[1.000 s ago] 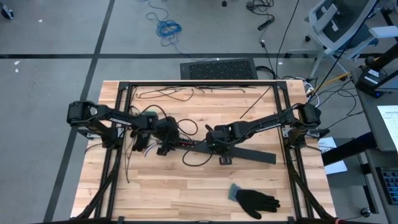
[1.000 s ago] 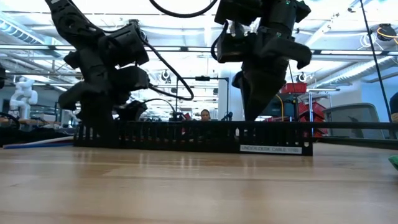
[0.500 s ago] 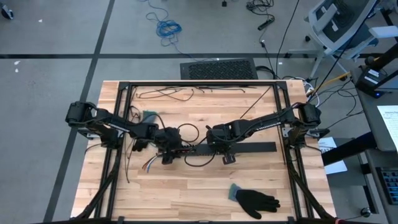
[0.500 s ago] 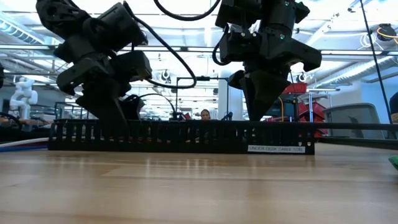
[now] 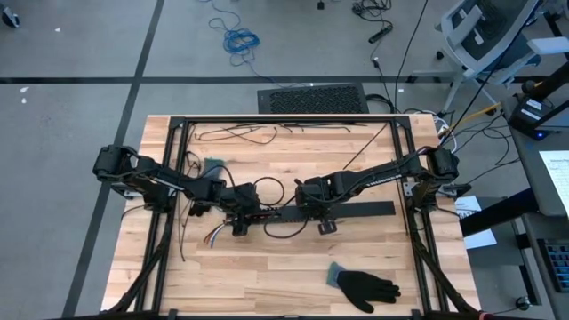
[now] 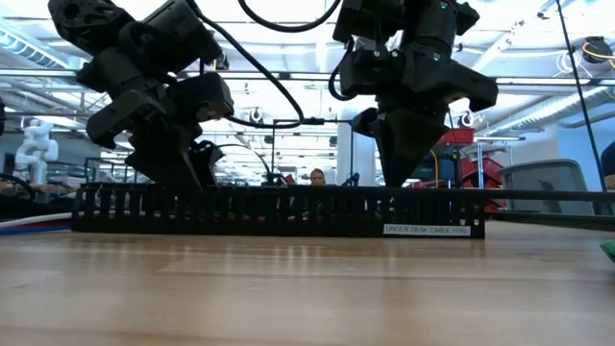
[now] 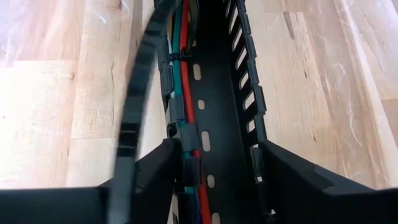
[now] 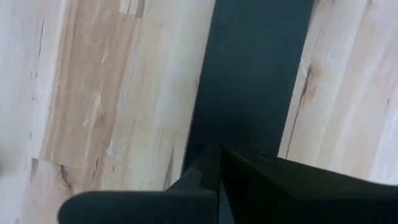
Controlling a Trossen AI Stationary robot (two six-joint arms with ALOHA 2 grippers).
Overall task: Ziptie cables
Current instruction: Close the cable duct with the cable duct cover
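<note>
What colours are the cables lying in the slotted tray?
Red-orange, green and blue cables lie along one wall of the black tray; the left wrist view shows them best.

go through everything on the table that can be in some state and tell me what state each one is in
cables: lying inside the slotted tray, along one wall.
slotted tray: flat on the table, open side up.
left gripper: jaws apart, straddling the tray, one finger outside each wall.
right gripper: shut, held just above the tray.
black glove: lying loose near the table's front edge.
</note>
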